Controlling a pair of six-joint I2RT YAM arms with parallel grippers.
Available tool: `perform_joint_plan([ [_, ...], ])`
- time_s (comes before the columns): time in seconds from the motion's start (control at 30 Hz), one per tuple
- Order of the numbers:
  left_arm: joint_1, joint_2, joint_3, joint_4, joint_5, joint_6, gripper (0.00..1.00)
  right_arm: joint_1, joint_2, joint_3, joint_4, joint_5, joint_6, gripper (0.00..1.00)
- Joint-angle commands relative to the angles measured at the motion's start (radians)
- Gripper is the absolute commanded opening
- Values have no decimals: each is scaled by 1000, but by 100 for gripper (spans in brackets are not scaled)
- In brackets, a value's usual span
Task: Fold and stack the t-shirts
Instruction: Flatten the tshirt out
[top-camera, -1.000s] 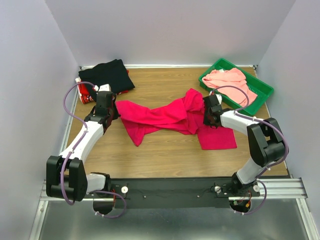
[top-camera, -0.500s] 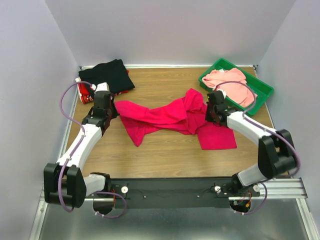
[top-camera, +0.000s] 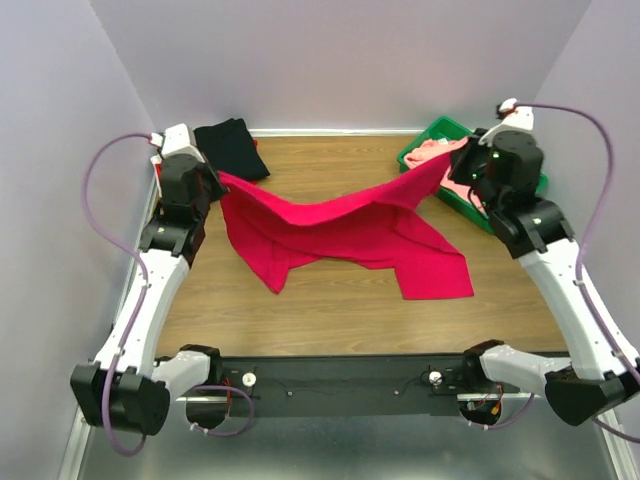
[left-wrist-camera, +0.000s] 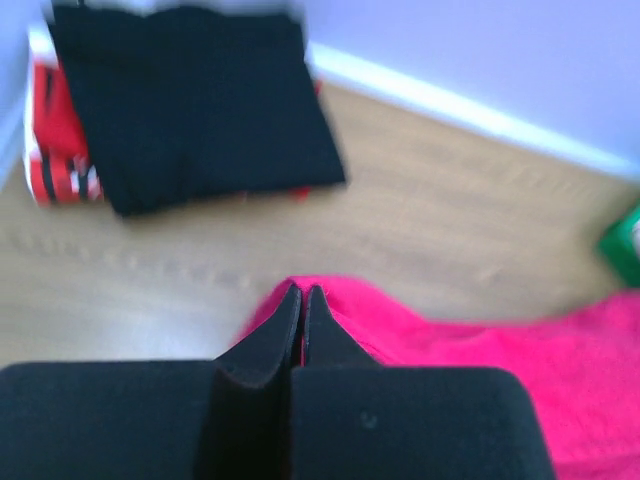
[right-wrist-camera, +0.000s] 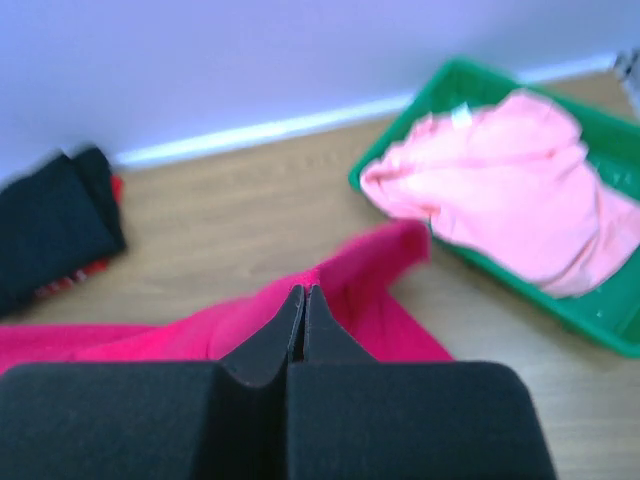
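1. Grippers are both clenching the bright crimson-magenta cloth t-shirt (top-camera: 340, 225): left gripper (left-wrist-camera: 302, 290), right gripper (right-wrist-camera: 303, 290).
2. T-shirt is now hanging stretched over the wooden table (top-camera: 330, 310), no longer bunched, readying for folding.

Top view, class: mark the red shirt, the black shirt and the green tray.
red shirt (top-camera: 340, 230), top view, middle of the cloth
black shirt (top-camera: 235, 148), top view, its centre
green tray (top-camera: 420, 145), top view, left rim

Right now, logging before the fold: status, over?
Both shut on crimson t-shirt: left pincer, right pincer. Shirt stretched between them, rest on table. Close by right pincer: green tray.
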Motion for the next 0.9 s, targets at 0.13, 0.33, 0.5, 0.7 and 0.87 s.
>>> perform_joint_plan([
  [0.13, 3, -204, 239, 34, -39, 75, 0, -6, -133, 345, -120, 82, -68, 0],
  [0.33, 3, -282, 375, -13, -39, 89, 0, -8, -100, 612, -143, 88, -121, 0],
  [0.5, 3, -247, 418, 14, 18, 81, 0, -8, -11, 719, -128, 88, -145, 0],
  [0.7, 3, -66, 406, 81, 62, 69, 0, -6, 165, 712, -28, 119, -178, 1],
  [0.87, 3, 106, 435, 166, 82, 73, 0, -8, 308, 771, 19, 149, -233, 0],
])
